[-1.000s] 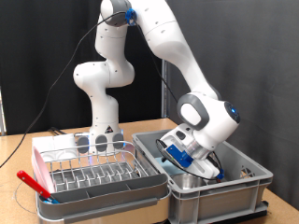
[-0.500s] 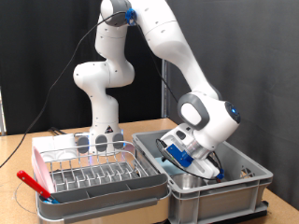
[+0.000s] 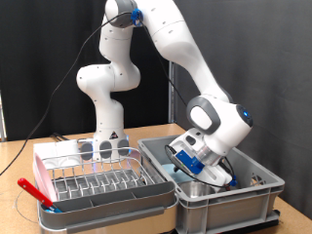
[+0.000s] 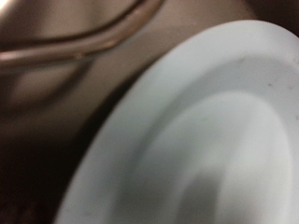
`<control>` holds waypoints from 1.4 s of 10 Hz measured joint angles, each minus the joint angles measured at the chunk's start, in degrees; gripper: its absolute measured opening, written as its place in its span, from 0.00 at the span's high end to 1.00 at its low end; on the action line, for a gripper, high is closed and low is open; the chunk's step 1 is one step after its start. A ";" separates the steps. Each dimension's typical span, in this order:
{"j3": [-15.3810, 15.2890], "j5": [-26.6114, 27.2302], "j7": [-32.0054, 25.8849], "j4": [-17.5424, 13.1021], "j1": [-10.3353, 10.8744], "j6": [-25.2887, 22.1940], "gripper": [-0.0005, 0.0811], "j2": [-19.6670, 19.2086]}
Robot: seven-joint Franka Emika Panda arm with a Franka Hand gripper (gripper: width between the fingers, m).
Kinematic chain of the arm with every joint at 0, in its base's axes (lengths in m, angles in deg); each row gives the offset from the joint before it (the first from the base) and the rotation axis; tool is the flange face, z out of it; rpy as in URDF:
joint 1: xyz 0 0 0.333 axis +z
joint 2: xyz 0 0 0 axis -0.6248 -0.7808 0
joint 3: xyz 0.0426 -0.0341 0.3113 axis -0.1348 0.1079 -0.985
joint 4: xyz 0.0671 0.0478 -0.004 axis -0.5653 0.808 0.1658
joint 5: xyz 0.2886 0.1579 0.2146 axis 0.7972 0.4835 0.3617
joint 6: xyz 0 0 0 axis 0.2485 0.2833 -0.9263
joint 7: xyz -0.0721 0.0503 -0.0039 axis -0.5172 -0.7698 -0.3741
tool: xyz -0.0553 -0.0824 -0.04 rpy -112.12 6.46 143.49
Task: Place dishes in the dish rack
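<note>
One pale blue plate [image 4: 215, 140] fills the wrist view as the gripper [image 3: 200, 168], which has risen slightly in the grey crate [image 3: 255, 195], closes in; its jaws' state cannot be told. The dish rack [image 3: 97, 182] already holds a pink dish.

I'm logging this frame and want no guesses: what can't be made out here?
- Gripper fingers: in the exterior view the hand dips into the grey crate, whose wall hides the fingertips, so any grasp is unseen.
- Pale blue plate: the wrist view is blurred and crops it.
- Crate contents: mostly hidden behind the wall and the arm.
</note>
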 joint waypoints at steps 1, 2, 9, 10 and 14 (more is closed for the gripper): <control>-0.10 0.00 -0.03 -0.37 0.01 -0.02 0.32 -0.01; -0.22 0.00 -0.09 -0.79 0.02 -0.10 0.32 -0.03; -0.51 0.83 -1.84 -3.43 -0.08 -4.37 0.92 -0.12; -0.51 1.12 -2.60 -3.32 -0.18 -4.38 0.92 0.11; -0.76 5.19 -7.12 -0.87 -1.09 -1.62 0.92 4.16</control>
